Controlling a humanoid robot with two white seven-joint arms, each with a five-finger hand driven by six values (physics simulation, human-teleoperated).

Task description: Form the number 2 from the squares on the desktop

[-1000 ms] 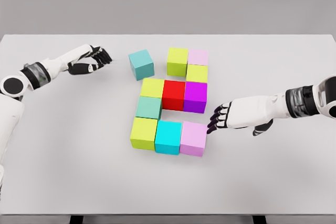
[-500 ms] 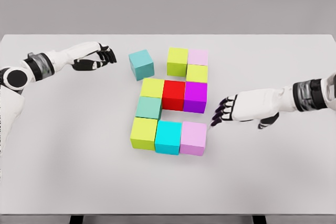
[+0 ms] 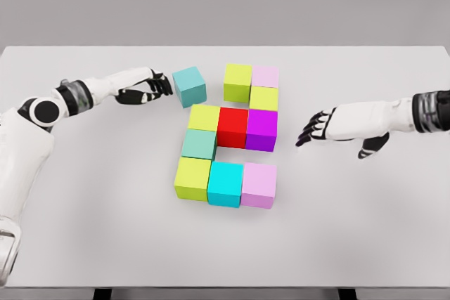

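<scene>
Coloured cubes form most of a figure on the white table (image 3: 84,201). The top row has a lime cube (image 3: 238,81) and a pale pink cube (image 3: 265,76), with a lime cube (image 3: 264,98) below. The middle row is lime (image 3: 204,116), red (image 3: 233,126), purple (image 3: 261,129). A green cube (image 3: 200,143) links down to lime (image 3: 193,177), cyan (image 3: 225,183) and pink (image 3: 259,185). A loose teal cube (image 3: 189,86) sits tilted at upper left. My left hand (image 3: 156,87) is right beside its left face, fingers relaxed, holding nothing. My right hand (image 3: 313,131) hovers open to the right of the purple cube.
The table's far edge runs just behind the top row of cubes. Bare tabletop stretches to the left, right and front of the figure.
My left hand has moved right, up to the teal cube. My right hand has drawn back up and to the right, away from the pink cube.
</scene>
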